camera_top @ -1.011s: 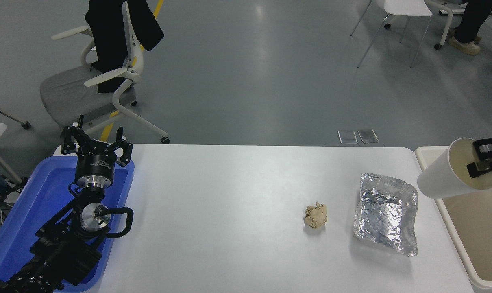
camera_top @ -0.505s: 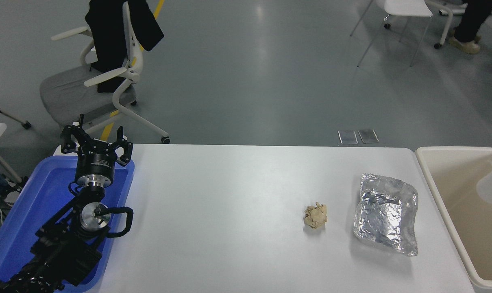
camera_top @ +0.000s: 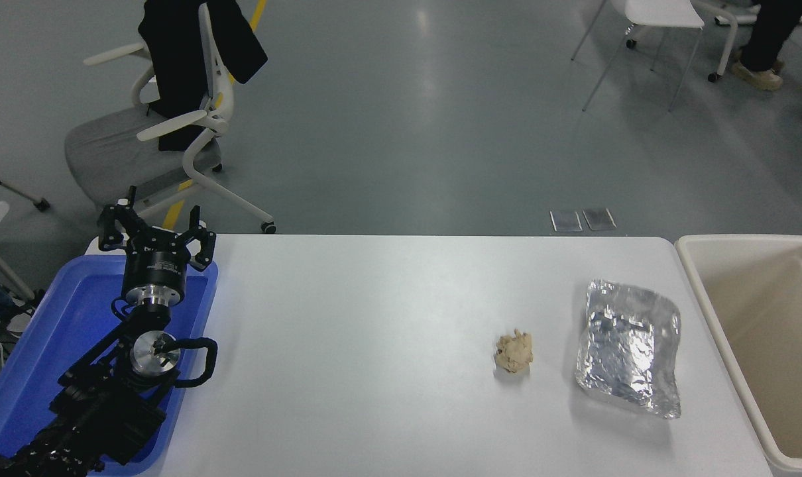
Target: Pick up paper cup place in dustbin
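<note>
**Cup out of sight; right arm out of shot**

The dustbin (camera_top: 696, 291) is seen at the table's right end, just off the white table (camera_top: 374, 318), w/ its thick cream rim running along the table edge and its beige inside exposed. The paper cup can't be made out anywhere in the head view: not on the tabletop, and not in the part of the bin interior that is shown; the bin's far right and lower portions are cut off by the pic edge.

The right gripper is not in shot.

The left gripper (camera_top: 154, 233) is parked at lower left, above the blue tray (camera_top: 36, 344), fingers spread apart and nothing held betw. them. Its arm is laid diagonally across the tray from the bottom-left corner.

On the table's right half, a crumpled beige paper wad (camera_top: 514, 352) is lying near a crinkled silver foil sheet (camera_top: 628, 348); the two are apart, foil being closer to the bin. A grey-seated office chair (camera_top: 142, 146) is seen beyond the table, top left.
</note>
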Tool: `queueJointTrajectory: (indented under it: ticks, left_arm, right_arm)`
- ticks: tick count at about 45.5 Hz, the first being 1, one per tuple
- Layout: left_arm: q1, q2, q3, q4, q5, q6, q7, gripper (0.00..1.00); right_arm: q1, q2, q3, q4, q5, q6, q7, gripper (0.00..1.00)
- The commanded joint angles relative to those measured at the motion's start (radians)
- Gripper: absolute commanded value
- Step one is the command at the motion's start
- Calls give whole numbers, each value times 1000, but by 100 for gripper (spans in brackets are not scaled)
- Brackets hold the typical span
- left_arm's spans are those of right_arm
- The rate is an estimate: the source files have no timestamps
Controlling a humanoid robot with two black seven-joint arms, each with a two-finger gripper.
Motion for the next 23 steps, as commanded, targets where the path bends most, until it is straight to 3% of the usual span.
queueJointTrajectory:
  ticks: [1,9,18,19,21,23]
  left_arm:
    - [0,1,0,0,0,0,0,99]
    - [-2,-1,0,0,0,0,0,99]
    - [-2,-1,0,0,0,0,0,99]
    - [-2,1,0,0,0,0,0,99]
    - [-2,1,0,0,0,0,0,99]
    - [-2,1,0,0,0,0,0,99]
  right_arm:
    - [-372,186,253,-377,142,-24,-4,0]
    - [-424,269,253,-451,304,-20,-49,0]
    - [-438,278,325,-454,376,-22,-85,1]
    - [-438,278,339,-454,381,-21,-90,14]
    - [-444,278,365,-455,383,-22,-99,64]
    - [-449,276,390,-454,383,-19,-101,100]
